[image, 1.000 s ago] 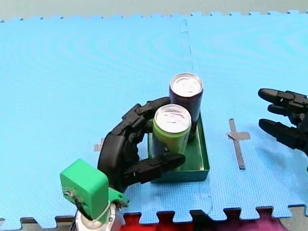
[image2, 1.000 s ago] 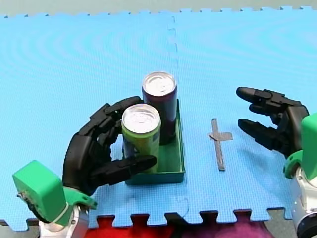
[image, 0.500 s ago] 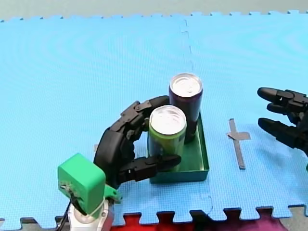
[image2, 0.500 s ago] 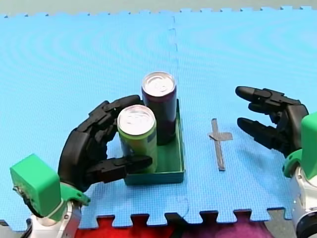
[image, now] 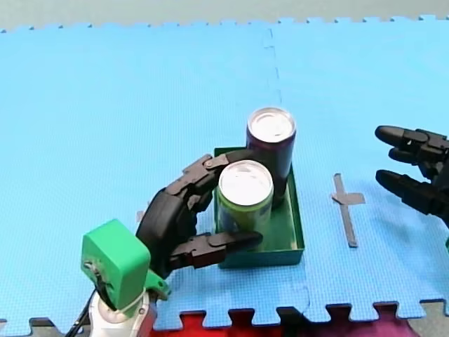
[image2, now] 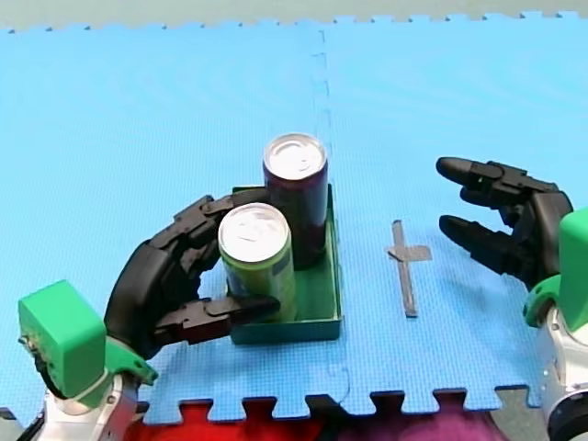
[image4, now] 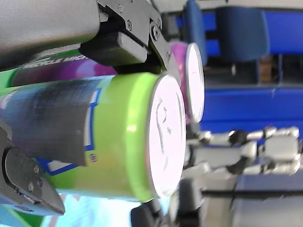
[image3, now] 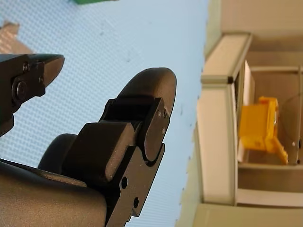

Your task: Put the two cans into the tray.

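Note:
A green can (image: 245, 184) stands at the near end of the green tray (image: 299, 232). My left hand (image: 235, 200) is shut on it, with the fingers behind its left side and the thumb across its front. The purple can (image: 271, 144) stands upright at the far end of the tray, just behind the green one. The second wrist view shows the green can (image4: 123, 142) between my left hand's fingers and the purple can (image4: 194, 80) beyond it. My right hand (image: 384, 156) hovers over the mat, well to the right of the tray.
The blue foam mat (image: 105, 105) covers the whole work surface. A grey tape cross (image: 346, 203) lies on it between the tray and my right hand. Along the mat's jagged near edge there are red and magenta patches (image: 231, 324).
The green can has sunk a little lower into the tray with my left hand still around it. The left wrist shifted a little to the left. The right hand stayed put.

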Motion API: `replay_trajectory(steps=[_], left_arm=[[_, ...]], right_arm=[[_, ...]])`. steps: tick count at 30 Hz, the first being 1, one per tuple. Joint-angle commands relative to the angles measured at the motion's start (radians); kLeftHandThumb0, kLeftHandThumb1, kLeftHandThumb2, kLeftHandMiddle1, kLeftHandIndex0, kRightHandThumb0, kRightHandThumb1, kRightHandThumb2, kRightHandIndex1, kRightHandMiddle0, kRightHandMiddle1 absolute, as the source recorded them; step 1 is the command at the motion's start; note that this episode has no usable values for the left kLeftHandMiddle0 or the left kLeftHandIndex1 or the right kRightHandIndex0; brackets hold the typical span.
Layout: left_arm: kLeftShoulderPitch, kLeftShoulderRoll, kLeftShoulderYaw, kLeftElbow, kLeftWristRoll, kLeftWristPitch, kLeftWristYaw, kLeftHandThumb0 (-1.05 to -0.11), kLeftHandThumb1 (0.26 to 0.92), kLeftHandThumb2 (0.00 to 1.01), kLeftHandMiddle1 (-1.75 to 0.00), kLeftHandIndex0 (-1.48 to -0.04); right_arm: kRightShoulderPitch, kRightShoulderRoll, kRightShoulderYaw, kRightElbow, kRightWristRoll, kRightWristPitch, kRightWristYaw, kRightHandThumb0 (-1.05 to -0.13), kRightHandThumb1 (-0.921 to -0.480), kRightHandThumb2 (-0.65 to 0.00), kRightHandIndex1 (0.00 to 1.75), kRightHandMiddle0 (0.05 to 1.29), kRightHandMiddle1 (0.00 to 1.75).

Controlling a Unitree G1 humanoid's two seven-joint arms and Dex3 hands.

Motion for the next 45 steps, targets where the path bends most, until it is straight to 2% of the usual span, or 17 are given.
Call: replay_trajectory(steps=[1,9,11,14,17,28,32,39,45], left_arm=[[0.006,0.017,-0.01,-0.021,0.005,0.023,-0.014,-0.841,0.666,0.0,0.0,-0.33],[0.028,0.049,-0.021,-0.09,-0.04,0.11,-0.092,-0.909,0.667,0.0,0.0,-0.2],[0.035,0.069,-0.03,-0.116,-0.031,0.134,-0.106,-0.928,0.67,0.0,0.0,-0.18],[0.045,0.114,-0.053,-0.166,0.029,0.169,-0.095,-1.011,0.698,0.01,0.0,-0.16],[0.051,0.13,-0.063,-0.195,0.069,0.196,-0.062,-1.043,0.714,0.01,0.0,-0.15],[0.064,0.137,-0.063,-0.214,0.088,0.207,-0.006,-1.048,0.739,0.01,-0.01,-0.13],[0.071,0.138,-0.064,-0.233,0.091,0.238,0.005,-1.048,0.74,0.01,-0.01,-0.13],[0.084,0.12,-0.056,-0.257,0.108,0.275,0.076,-1.048,0.75,0.01,-0.05,-0.12],[0.084,0.112,-0.043,-0.232,0.102,0.247,0.103,-1.048,0.762,0.01,-0.06,-0.12]], right_arm=[[-0.001,-0.005,-0.003,-0.002,0.003,0.001,-0.001,-0.593,-0.83,0.0,1.37,1.09,0.0],[-0.001,-0.005,-0.002,-0.002,0.001,0.002,-0.005,-0.594,-0.83,0.0,1.37,1.09,0.0],[-0.002,-0.005,-0.001,0.0,0.0,0.003,-0.007,-0.596,-0.83,0.0,1.37,1.09,0.0],[-0.002,-0.005,-0.001,0.001,0.0,0.001,-0.006,-0.597,-0.83,0.0,1.37,1.09,0.0],[-0.002,-0.005,-0.002,0.003,0.001,-0.001,-0.003,-0.596,-0.83,0.0,1.37,1.09,0.0],[-0.002,-0.009,-0.009,0.01,0.007,-0.005,0.018,-0.585,-0.829,0.0,1.37,1.1,0.0],[-0.001,-0.01,-0.012,0.011,0.009,-0.006,0.025,-0.582,-0.829,0.0,1.36,1.1,0.0],[-0.001,-0.011,-0.013,0.015,0.007,-0.009,0.026,-0.577,-0.83,0.0,1.35,1.1,0.0],[-0.002,-0.011,-0.014,0.015,0.008,-0.01,0.028,-0.576,-0.832,-0.001,1.34,1.1,0.0]])
